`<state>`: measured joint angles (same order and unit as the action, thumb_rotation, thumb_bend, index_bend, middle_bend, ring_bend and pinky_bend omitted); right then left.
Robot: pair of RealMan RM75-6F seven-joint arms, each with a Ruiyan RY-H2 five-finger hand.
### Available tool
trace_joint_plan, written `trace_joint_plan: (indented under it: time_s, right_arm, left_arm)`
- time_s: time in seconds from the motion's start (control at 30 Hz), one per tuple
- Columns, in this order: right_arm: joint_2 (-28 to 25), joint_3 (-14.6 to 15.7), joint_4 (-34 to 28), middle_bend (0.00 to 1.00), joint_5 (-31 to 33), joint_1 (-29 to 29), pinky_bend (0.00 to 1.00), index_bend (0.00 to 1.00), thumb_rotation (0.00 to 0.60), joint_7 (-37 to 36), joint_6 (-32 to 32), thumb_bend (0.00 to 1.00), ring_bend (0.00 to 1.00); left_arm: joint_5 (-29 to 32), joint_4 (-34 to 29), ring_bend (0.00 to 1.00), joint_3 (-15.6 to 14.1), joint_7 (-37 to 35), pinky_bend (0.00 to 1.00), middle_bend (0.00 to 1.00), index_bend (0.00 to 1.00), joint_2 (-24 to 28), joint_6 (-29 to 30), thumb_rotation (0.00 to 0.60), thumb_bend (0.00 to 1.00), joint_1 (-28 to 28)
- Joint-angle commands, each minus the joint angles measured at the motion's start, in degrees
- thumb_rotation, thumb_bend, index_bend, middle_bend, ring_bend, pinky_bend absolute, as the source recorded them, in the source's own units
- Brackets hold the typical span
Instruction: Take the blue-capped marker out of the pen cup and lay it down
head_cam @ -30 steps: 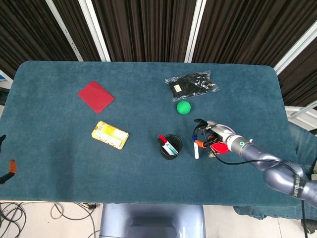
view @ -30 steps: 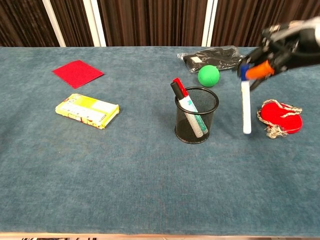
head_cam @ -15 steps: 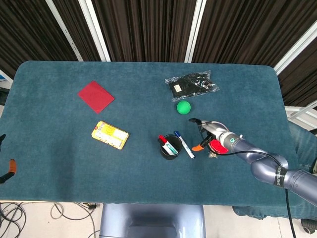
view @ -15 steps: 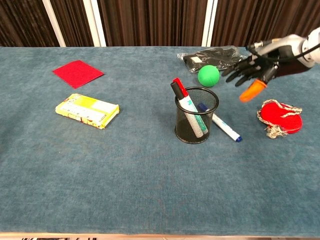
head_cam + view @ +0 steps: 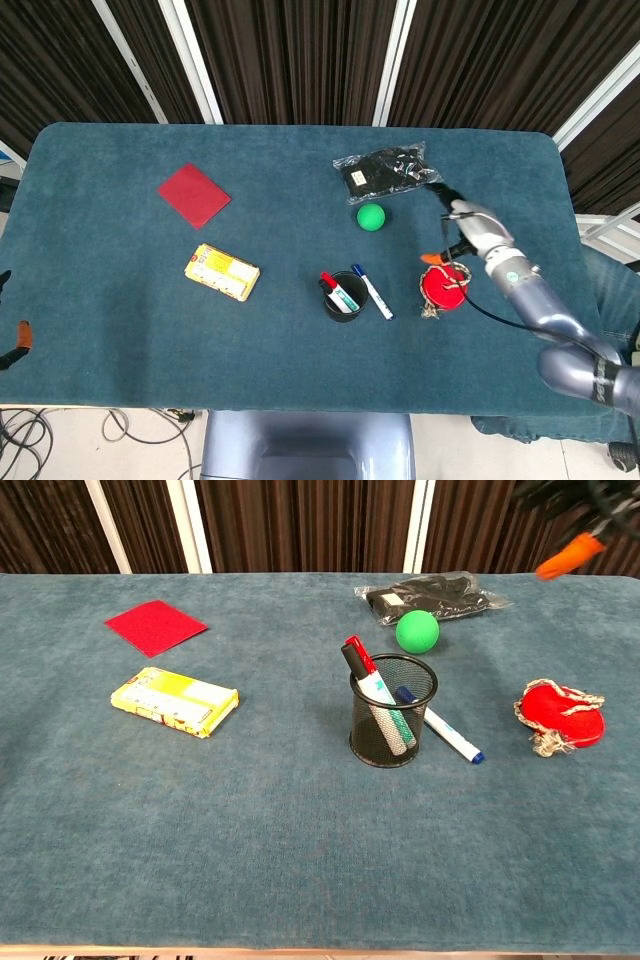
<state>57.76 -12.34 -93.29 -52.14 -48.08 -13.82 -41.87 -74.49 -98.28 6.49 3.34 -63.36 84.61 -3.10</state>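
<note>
The blue-capped marker (image 5: 372, 291) lies flat on the cloth, just right of the black mesh pen cup (image 5: 345, 296). In the chest view one end of the marker (image 5: 441, 731) lies behind the cup (image 5: 392, 730), seen through its mesh. The cup holds a red-capped marker (image 5: 360, 654) and a black-capped one. My right hand (image 5: 462, 228) hovers empty to the right of the green ball, fingers spread, well away from the marker. In the chest view the right hand (image 5: 578, 520) shows only at the top right corner. At the far left edge my left hand (image 5: 12, 335) is barely visible, holding nothing.
A green ball (image 5: 371, 217) and a black bag in clear wrap (image 5: 387, 170) lie behind the cup. A red round object with string (image 5: 443, 288) lies right of the marker. A yellow box (image 5: 222, 271) and a red square (image 5: 194, 194) are on the left.
My right hand let go of the blue-capped marker, which dropped flat beside the cup. The hand then rose and drew back to the right, past the red object.
</note>
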Motion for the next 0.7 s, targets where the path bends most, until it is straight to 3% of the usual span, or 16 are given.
trace_joint_plan:
  time_s: [0.03,0.2,0.33,0.5,0.7]
  right_arm:
    - [-2.3,7.6,-10.9,0.0,-3.9,11.2,0.17,0.0,0.6,19.4,-27.0,0.16,0.0]
    - [0.8,13.6,-13.4,0.0,-12.5,20.3,0.17,0.0,0.6,24.0,-39.1,0.21,0.0]
    - [6.0,16.8,-9.6,0.0,-18.4,27.0,0.17,0.0,0.6,27.3,-47.5,0.21,0.0]
    - [13.3,19.0,-1.3,0.0,-22.3,33.4,0.17,0.0,0.6,29.9,-53.0,0.21,0.0]
    - [16.3,17.7,3.1,0.0,-24.0,35.1,0.17,0.0,0.6,31.6,-52.8,0.21,0.0]
  left_arm:
    - [-0.1,0.1,0.0,0.0,0.3,0.0,0.0,0.07,-0.1,0.1,0.6,0.51,0.0]
    - [-0.7,0.2,0.0,-0.4,1.1,0.0,0.0,0.07,-0.4,0.5,0.6,0.51,0.1]
    - [-1.3,0.4,0.0,-0.6,1.5,0.0,0.0,0.07,-0.6,0.8,0.6,0.51,0.2]
    - [-1.1,0.6,0.0,-0.4,1.2,0.0,0.0,0.07,-0.6,0.9,0.6,0.51,0.2]
    - [-1.3,0.8,0.0,-0.6,1.4,0.0,0.0,0.07,-0.5,0.8,0.6,0.51,0.2]
